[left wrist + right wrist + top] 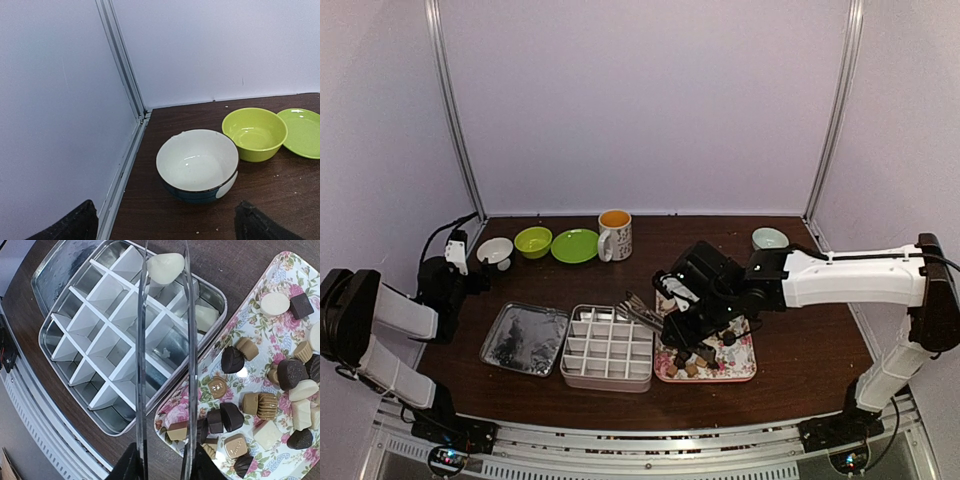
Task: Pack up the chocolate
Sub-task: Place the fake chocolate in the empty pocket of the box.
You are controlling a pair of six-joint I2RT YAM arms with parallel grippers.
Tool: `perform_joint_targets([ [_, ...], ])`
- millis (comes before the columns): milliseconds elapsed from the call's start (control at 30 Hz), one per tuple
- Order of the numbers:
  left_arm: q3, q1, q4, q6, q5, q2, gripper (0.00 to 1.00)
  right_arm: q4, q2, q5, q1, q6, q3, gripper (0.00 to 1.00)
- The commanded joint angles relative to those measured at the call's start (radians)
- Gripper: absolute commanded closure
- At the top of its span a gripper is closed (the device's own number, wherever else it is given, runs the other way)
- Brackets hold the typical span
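Observation:
Several dark, tan and cream-white chocolate pieces lie on the pink floral tray, which the top view shows beside the divided tin. My right gripper is shut on thin metal tongs. The tong tips pinch a cream-white chocolate above the far cells of the white-divided metal tin. Another white piece lies in a cell near the tin's right edge. In the top view the right gripper hangs over the tray, with the tongs reaching over the tin. My left gripper is open and empty.
The tin's lid lies left of the tin. Along the back stand a white bowl, a green bowl, a green plate, a mug and a pale blue bowl. The left gripper sits by the left wall.

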Motion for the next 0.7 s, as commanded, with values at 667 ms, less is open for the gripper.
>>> perform_joint_targets([
  [667, 0.023, 0.006, 0.053, -0.006, -0.002, 0.001, 0.02, -0.118, -0.243, 0.117, 0.0, -0.002, -0.03, 0.61],
])
